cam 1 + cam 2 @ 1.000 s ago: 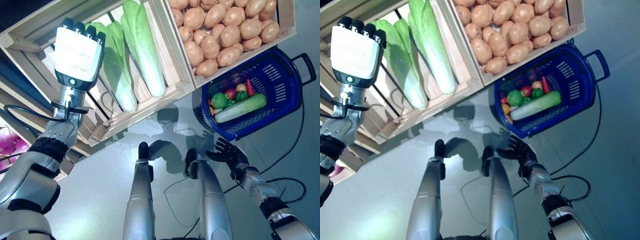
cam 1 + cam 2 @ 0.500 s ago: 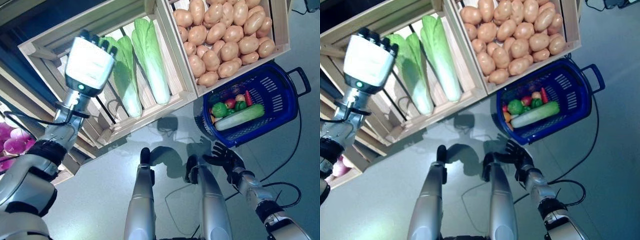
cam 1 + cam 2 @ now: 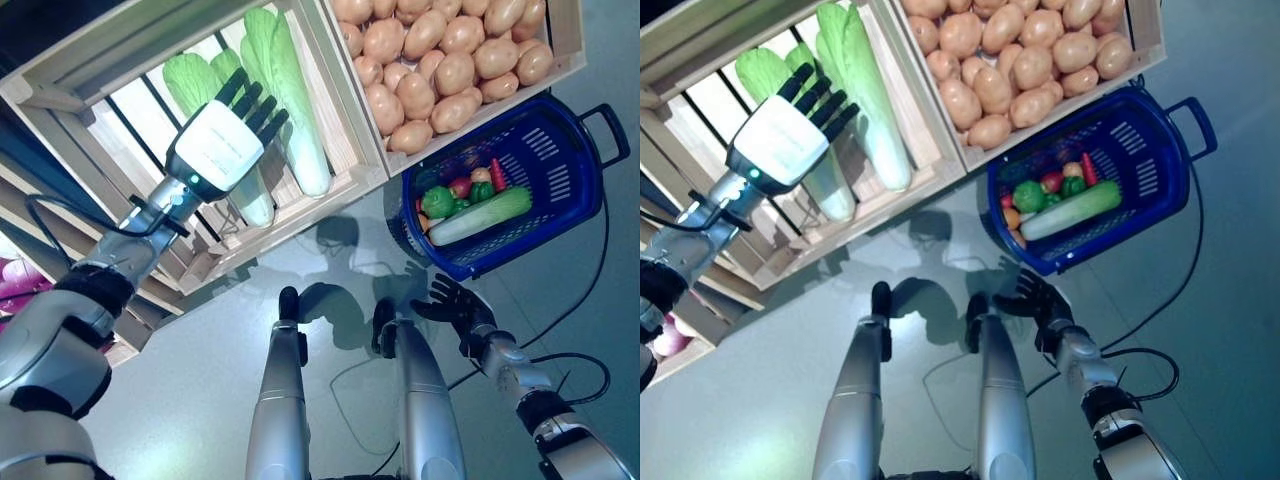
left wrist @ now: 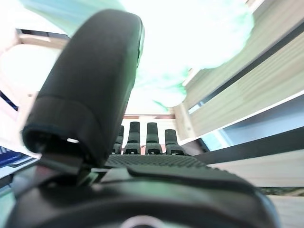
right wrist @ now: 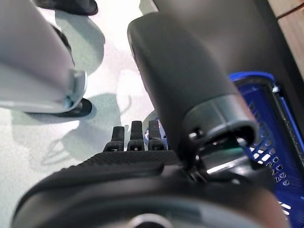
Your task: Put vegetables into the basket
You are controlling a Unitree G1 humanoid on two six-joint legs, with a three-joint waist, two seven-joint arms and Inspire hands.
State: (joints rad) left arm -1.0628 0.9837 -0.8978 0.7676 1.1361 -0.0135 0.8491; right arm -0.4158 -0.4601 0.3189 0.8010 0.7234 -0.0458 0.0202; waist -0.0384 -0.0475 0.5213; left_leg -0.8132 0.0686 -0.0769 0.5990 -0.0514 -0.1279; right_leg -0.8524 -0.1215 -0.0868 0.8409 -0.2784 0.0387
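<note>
Now my left hand (image 3: 222, 145) reaches, fingers straight and empty, over the napa cabbages (image 3: 285, 95) in the far-left wooden crate (image 3: 345, 180). My right hand (image 3: 458, 308) hangs relaxed and empty near the blue basket (image 3: 560, 215), which already holds a napa cabbage. Next I should lower and close on one cabbage.

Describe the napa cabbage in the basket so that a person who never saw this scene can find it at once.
Find the blue basket on the floor, below the potato crate. The napa cabbage lies inside it, along the near side. It is the one long, pale green thing; the other vegetables there are small and mostly round.
</note>
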